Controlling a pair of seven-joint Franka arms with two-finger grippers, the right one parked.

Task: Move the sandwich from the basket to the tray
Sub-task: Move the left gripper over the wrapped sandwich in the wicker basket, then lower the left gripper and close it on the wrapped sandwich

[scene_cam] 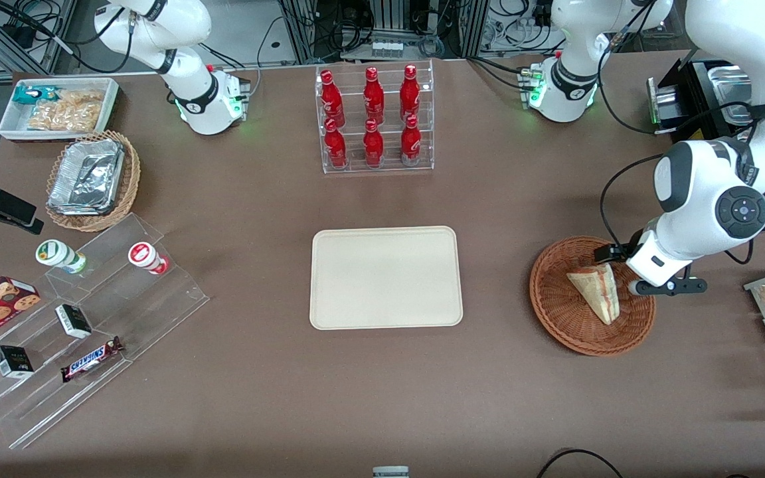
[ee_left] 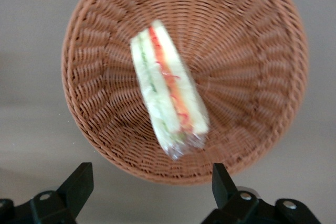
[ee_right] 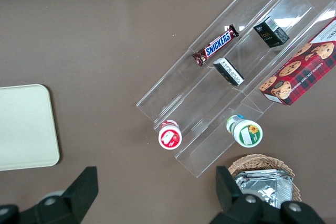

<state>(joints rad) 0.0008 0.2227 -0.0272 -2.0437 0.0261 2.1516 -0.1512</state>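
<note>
The sandwich (scene_cam: 596, 290) is lying in the reddish-brown basket (scene_cam: 555, 312), a wrapped wedge resting on one flat face with its striped filling edge showing in the wrist view (ee_left: 168, 87). Its long axis is running slantwise across the basket bowl (ee_left: 247, 72), from a narrow tip near the middle of the weave to a broad wrapped end near the rim.

The claw (ee_left: 149, 184) is hanging above the basket at the rim closest to the working arm's end of the counter (scene_cam: 422, 398), with the broad end of the wedge just short of the gap between its fingers. The fingers (ee_left: 79, 182) are standing wide apart and holding nothing; the gap between them looks far wider than the wedge is thick. The line joining the fingertips is crossing the sandwich's long axis at a steep angle rather than running along it, so a closing stroke would likely press on the two bread faces' edges; a small advance over the wedge and a descent appear to be what the pick-up is calling for.

The tray (scene_cam: 384, 277) is lying bare, well apart from the basket, toward the middle of the counter. A clear rack of red bottles (scene_cam: 374, 116) is standing farther from the front camera than the tray.
</note>
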